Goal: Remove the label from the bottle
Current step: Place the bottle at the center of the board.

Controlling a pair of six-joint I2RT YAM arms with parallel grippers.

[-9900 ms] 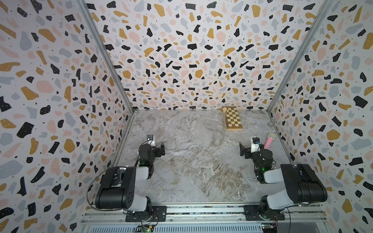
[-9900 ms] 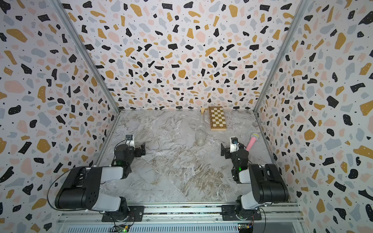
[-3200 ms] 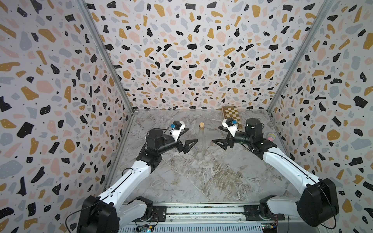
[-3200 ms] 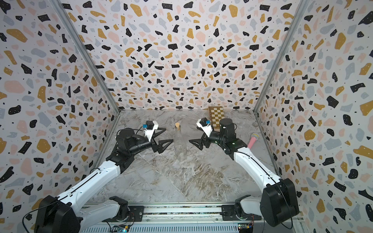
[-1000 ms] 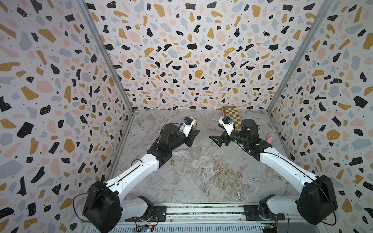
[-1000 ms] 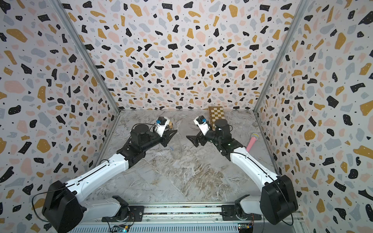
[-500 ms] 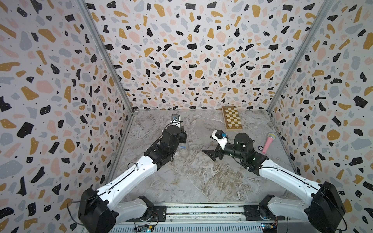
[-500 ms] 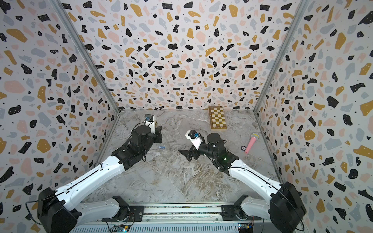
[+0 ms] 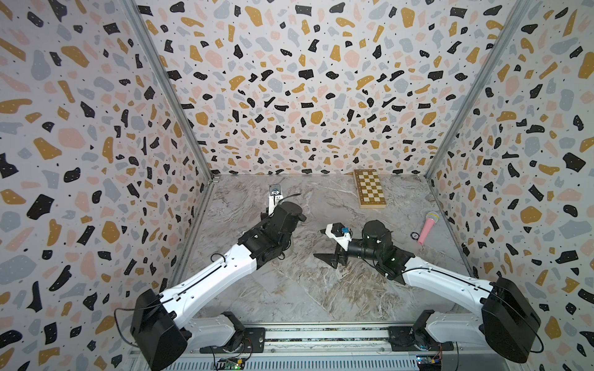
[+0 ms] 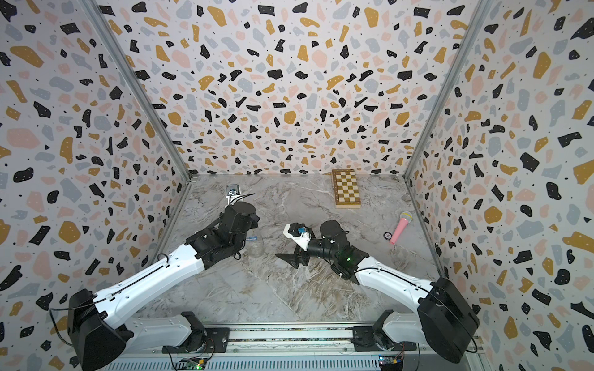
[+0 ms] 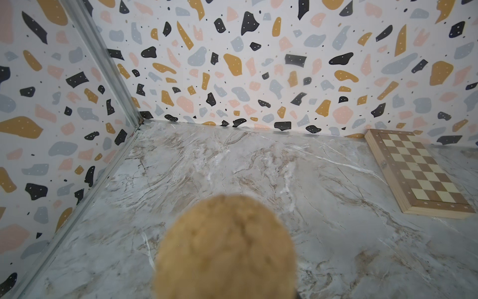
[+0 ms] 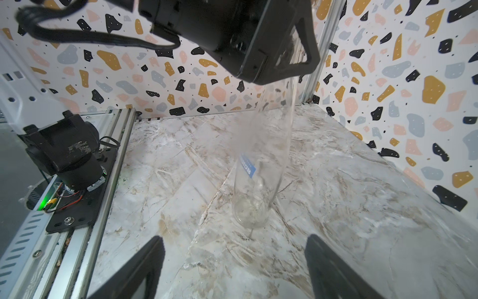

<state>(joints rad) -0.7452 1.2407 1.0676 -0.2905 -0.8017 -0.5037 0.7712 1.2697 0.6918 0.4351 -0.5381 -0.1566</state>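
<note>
Marble-patterned table (image 9: pixel 305 289) between speckled walls, with two robot arms reaching in from the near edge. The left gripper (image 12: pixel 284 62) is clamped on the neck of the bottle (image 12: pixel 261 145), which is clear glass, stands left of centre and leans slightly. Whether its base touches the marble cannot be told. Its tan cork (image 11: pixel 225 248) shows large and blurred in the left wrist view. The label (image 12: pixel 247 165), a small blue strip with white print, is stuck on the bottle's lower body, on the side facing the right gripper (image 12: pixel 234 244). That claw is spread wide with nothing between its fingers, high over the table and just short of the bottle. A chessboard (image 9: pixel 369 189) lies by the back wall and a pink microphone (image 9: pixel 429 225) by the right wall, both well apart from the bottle
</note>
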